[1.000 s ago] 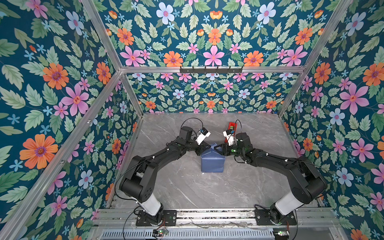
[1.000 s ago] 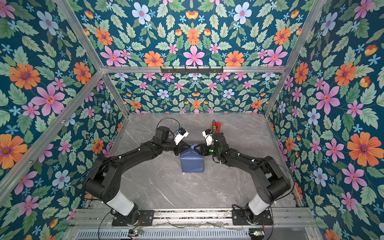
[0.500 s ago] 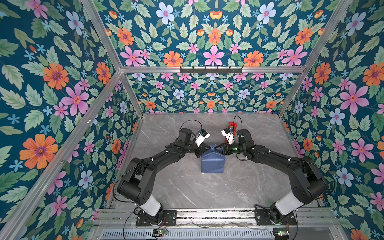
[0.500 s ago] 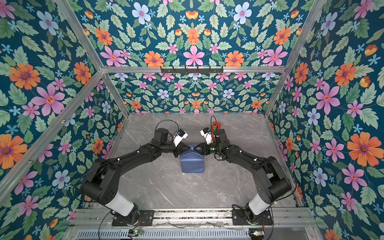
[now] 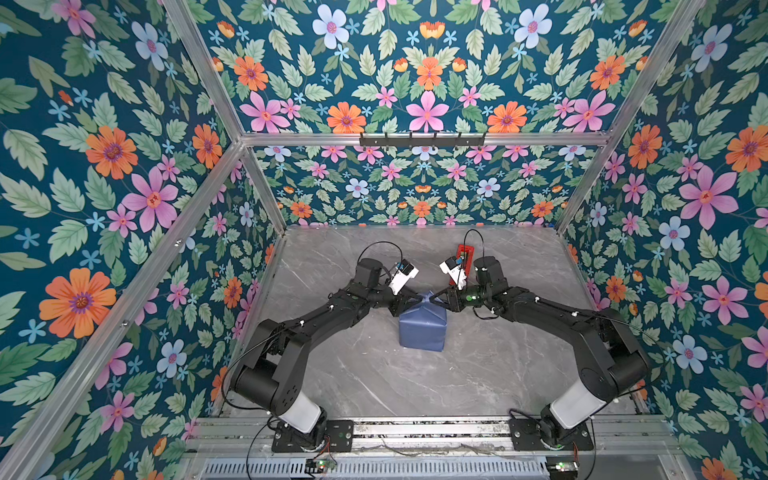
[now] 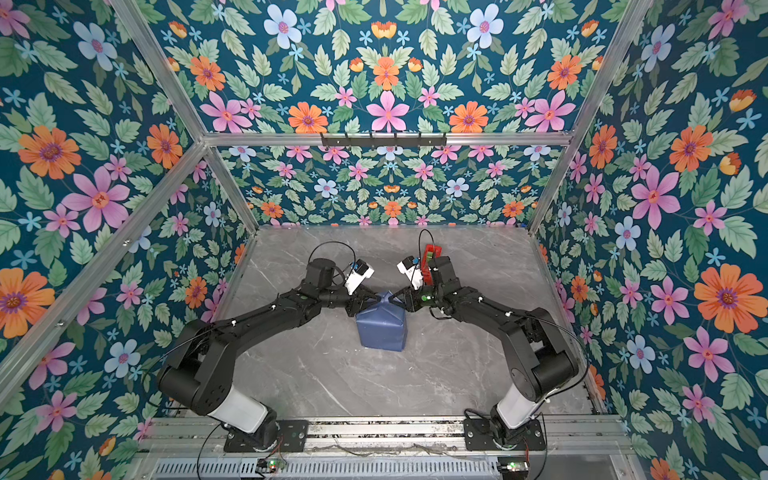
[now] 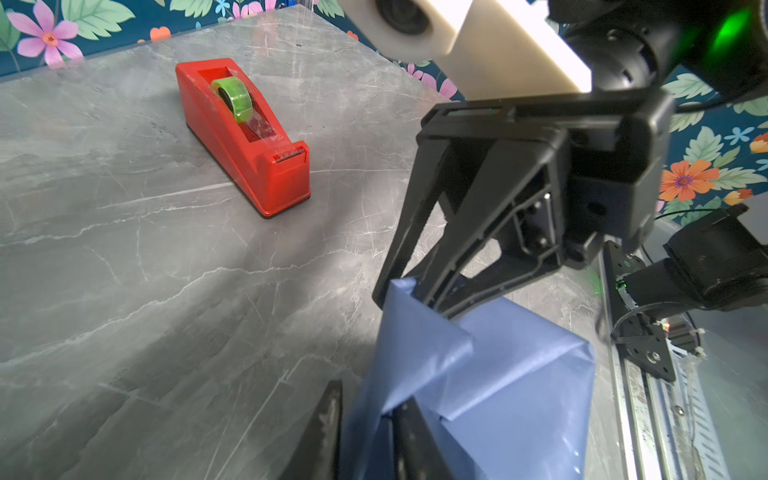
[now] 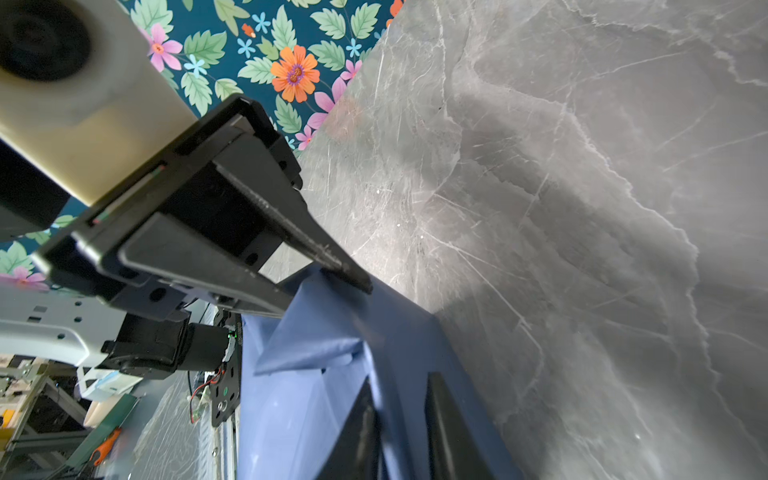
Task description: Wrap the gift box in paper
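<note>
Right fingers (image 5: 441,300) have closed onto the paper (image 5: 423,328) flap nearest the tape dispenser (image 5: 462,253); left fingers (image 5: 406,300) have parted, straddling it. Likely end-fold step; next requires flattening, taping.

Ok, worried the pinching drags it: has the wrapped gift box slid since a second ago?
Yes. The wrapped gift box lies a little farther in front of the red tape dispenser than before.
</note>
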